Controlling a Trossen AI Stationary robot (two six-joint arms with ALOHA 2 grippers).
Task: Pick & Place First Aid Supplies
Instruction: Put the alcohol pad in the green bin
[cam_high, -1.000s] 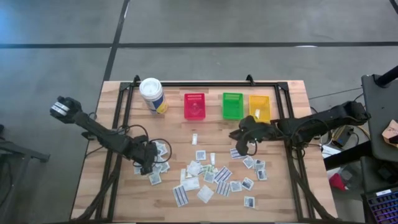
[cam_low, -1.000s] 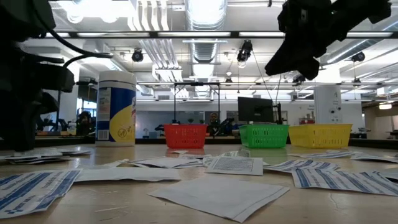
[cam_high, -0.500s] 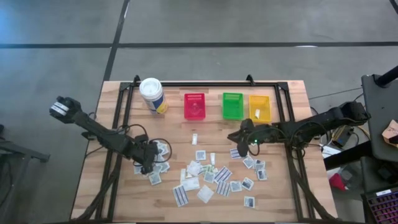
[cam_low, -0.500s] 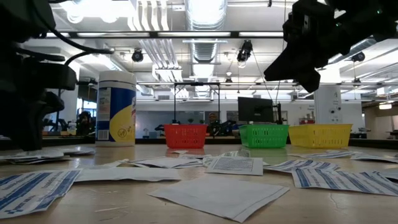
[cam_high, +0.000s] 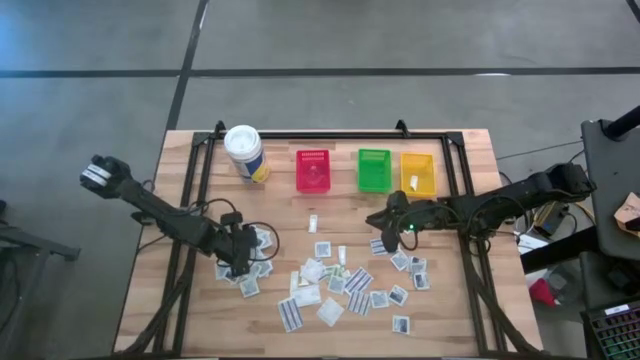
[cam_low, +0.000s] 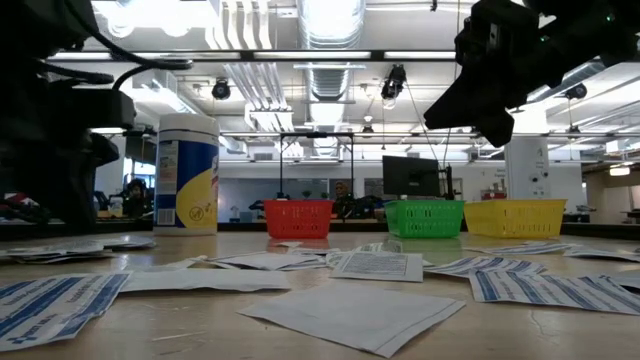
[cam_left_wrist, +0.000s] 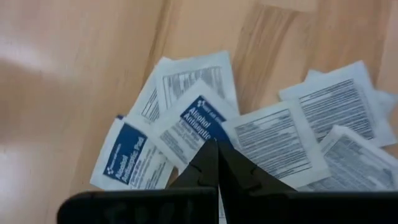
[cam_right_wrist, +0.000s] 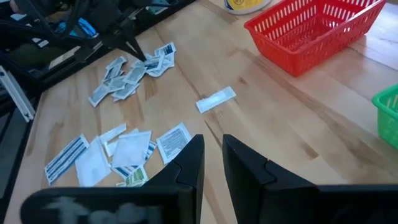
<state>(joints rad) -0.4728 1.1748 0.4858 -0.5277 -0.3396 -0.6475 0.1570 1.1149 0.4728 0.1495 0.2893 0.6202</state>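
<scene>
Several small white first aid packets (cam_high: 340, 280) lie loose on the wooden table, with a second cluster (cam_high: 258, 262) to the left. My left gripper (cam_high: 240, 268) is shut and points steeply down over that left cluster. In the left wrist view its tips (cam_left_wrist: 216, 146) stand at a blue-printed packet (cam_left_wrist: 193, 121). My right gripper (cam_high: 385, 225) hangs above the table in front of the bins, narrowly open with nothing between its fingers (cam_right_wrist: 213, 146). One oblong packet (cam_right_wrist: 216, 99) lies alone ahead of it. My left gripper's shut fingertips come from above at the edge of the blue-printed packet (cam_left_wrist: 202, 134), which lies flat among others on the table. Whether the tips touch it I cannot tell.
A red bin (cam_high: 313, 170), a green bin (cam_high: 373, 170) and a yellow bin (cam_high: 417, 172) stand in a row at the far side. The yellow bin holds one packet (cam_high: 413, 182). A white canister with a yellow label (cam_high: 245, 152) stands far left. A black frame (cam_high: 330, 137) edges the table.
My right gripper has sunk a little and tipped, then kept still. My left gripper has turned slightly about its wrist over the left cluster and shifted a little. The packets lie as before.
</scene>
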